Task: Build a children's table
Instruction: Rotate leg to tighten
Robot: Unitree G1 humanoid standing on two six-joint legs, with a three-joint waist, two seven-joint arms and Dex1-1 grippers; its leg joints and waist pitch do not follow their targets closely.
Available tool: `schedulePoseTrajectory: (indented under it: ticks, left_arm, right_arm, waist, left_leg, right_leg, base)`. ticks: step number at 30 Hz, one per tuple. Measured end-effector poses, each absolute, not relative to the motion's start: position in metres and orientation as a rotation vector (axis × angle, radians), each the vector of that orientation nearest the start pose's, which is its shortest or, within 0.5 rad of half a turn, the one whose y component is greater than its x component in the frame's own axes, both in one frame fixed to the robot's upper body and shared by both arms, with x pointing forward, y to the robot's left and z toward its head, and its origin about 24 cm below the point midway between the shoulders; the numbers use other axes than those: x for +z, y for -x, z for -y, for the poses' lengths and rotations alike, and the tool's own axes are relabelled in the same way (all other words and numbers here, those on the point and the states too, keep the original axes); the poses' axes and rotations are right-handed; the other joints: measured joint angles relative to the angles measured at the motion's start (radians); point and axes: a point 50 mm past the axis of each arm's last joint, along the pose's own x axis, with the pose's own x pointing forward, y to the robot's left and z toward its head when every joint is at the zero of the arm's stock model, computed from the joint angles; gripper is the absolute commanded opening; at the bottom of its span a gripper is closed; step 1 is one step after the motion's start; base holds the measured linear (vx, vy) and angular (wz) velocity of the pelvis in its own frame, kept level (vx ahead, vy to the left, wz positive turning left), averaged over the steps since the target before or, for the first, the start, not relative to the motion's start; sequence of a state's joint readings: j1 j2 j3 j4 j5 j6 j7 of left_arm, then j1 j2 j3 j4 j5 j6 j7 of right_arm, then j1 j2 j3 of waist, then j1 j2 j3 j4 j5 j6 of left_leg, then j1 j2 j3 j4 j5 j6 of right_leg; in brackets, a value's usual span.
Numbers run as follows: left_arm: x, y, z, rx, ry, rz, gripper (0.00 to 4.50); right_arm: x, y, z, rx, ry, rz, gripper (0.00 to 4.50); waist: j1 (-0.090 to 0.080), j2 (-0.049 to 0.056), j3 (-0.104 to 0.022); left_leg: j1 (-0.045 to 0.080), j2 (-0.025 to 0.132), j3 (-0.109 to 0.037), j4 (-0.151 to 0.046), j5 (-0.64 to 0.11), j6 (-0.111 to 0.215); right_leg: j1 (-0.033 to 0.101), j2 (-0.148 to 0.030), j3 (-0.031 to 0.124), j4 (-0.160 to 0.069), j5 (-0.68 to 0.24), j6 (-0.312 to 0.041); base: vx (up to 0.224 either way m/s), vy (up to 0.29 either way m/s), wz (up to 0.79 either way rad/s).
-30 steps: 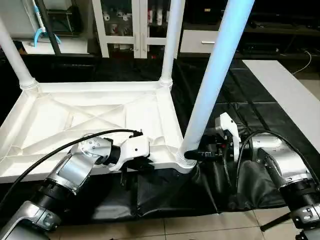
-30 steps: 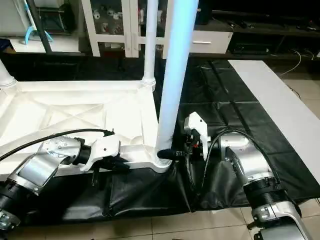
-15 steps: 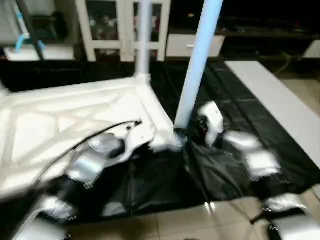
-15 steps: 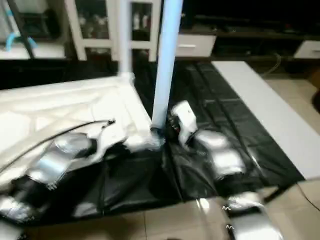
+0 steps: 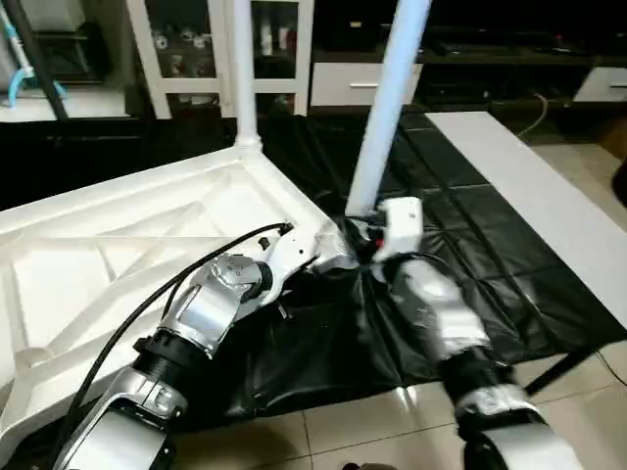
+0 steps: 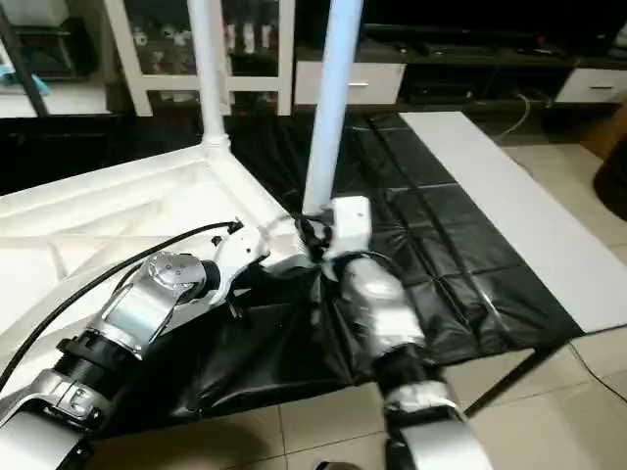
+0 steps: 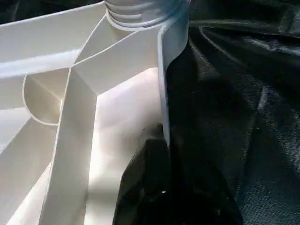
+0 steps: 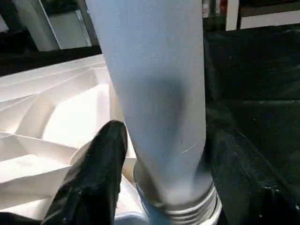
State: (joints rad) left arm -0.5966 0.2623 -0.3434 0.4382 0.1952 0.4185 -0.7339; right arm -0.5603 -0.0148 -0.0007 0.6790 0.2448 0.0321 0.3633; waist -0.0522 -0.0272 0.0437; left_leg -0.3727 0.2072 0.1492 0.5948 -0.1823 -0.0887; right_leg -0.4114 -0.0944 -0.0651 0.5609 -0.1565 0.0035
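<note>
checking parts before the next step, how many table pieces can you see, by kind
tabletop: 1, lying underside up
legs standing in corner sockets: 2, the near leg and the far leg
total: 3

Upright leg point(image 5: 384, 108) and tabletop point(image 5: 118, 245) rim crowd the near corner; black mat point(image 5: 490, 245) beyond lies open.

**White plastic on black sheeting**

The tabletop point(image 5: 118, 245) looks like smooth white moulded plastic with a soft sheen on its ribs. The near leg point(image 8: 154, 93) is a smooth, matt pale tube. Beneath them lies a black sheet point(image 5: 470, 245), creased and faintly glossy like plastic film. The forearms point(image 5: 211, 308) are brushed silver metal; the fingers point(image 8: 93, 178) are glossy black.
</note>
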Motion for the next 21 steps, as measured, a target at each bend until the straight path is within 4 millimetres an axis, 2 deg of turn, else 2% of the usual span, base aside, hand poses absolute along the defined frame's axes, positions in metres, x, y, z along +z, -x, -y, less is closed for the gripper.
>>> schedulePoseTrajectory:
  ticks: [1, 5, 8, 10, 13, 14, 16, 21]
  left_arm:
    - [0.053, -0.330, -0.104, -0.888, -0.566, -0.492, 0.00]
    - [0.054, -0.328, -0.113, -0.958, -0.605, -0.476, 0.00]
    - [0.055, -0.321, -0.125, -1.061, -0.638, -0.459, 0.00]
    - [0.056, -0.315, -0.132, -1.138, -0.651, -0.450, 0.00]
    - [0.058, -0.305, -0.137, -1.260, -0.648, -0.464, 0.00]
    - [0.058, -0.301, -0.139, -1.299, -0.634, -0.469, 0.00]
    - [0.060, -0.298, -0.140, -1.339, -0.623, -0.481, 0.00]
    - [0.060, -0.295, -0.141, -1.377, -0.609, -0.492, 0.00]
  right_arm:
    - [0.046, -0.342, 0.097, 0.482, -0.209, -0.146, 2.97]
    - [0.054, -0.338, 0.111, 0.614, -0.236, -0.145, 3.15]
    - [0.061, -0.332, 0.123, 0.782, -0.127, -0.143, 3.15]
    - [0.060, -0.327, 0.135, 0.853, -0.061, -0.166, 3.15]
    - [0.060, -0.316, 0.142, 1.041, 0.083, -0.211, 3.15]
    - [0.059, -0.311, 0.148, 1.100, 0.108, -0.224, 3.15]
    - [0.063, -0.308, 0.148, 1.168, 0.129, -0.223, 3.15]
    - [0.064, -0.304, 0.153, 1.235, 0.148, -0.241, 3.15]
  waist:
    - [0.002, 0.000, 0.000]
    - [0.008, 0.000, 0.000]
    - [0.015, 0.000, 0.000]
    - [0.029, 0.000, 0.000]
    - [0.046, 0.006, -0.002]
    - [0.055, 0.007, -0.002]
    - [0.059, 0.007, -0.002]
    - [0.061, 0.007, -0.002]
  left_leg:
    - [0.000, 0.000, 0.001, -0.002, 0.000, 0.000]
    - [0.000, 0.001, 0.005, -0.008, 0.000, 0.000]
    - [0.001, 0.002, 0.005, -0.009, 0.000, -0.001]
    - [0.003, 0.002, 0.006, -0.008, 0.000, -0.001]
    - [0.003, 0.003, 0.010, -0.013, 0.000, -0.001]
    - [0.004, 0.005, 0.016, -0.015, 0.000, -0.001]
    - [0.004, 0.012, 0.022, -0.014, 0.001, -0.001]
    - [0.004, 0.012, 0.025, -0.012, 0.000, -0.001]
  right_leg:
    - [-0.001, 0.000, 0.000, 0.000, 0.000, 0.000]
    - [-0.002, 0.001, 0.000, 0.001, 0.012, -0.007]
    - [-0.004, 0.001, 0.000, 0.009, 0.013, -0.007]
    - [-0.004, 0.001, 0.002, 0.017, 0.013, -0.007]
    - [-0.004, 0.002, 0.002, 0.018, 0.014, -0.009]
    - [-0.004, 0.001, 0.003, 0.018, 0.011, -0.006]
    - [-0.005, 0.002, 0.003, 0.018, 0.010, -0.006]
    - [-0.004, 0.001, 0.004, 0.018, 0.008, -0.008]
  base:
    - [0.000, 0.000, 0.00]
    - [0.000, 0.000, 0.00]
    - [0.000, 0.000, 0.00]
    - [0.000, 0.000, 0.00]
    - [0.036, -0.008, 0.06]
    - [0.064, -0.005, 0.08]
    - [0.056, -0.010, 0.01]
    - [0.000, 0.000, 0.00]
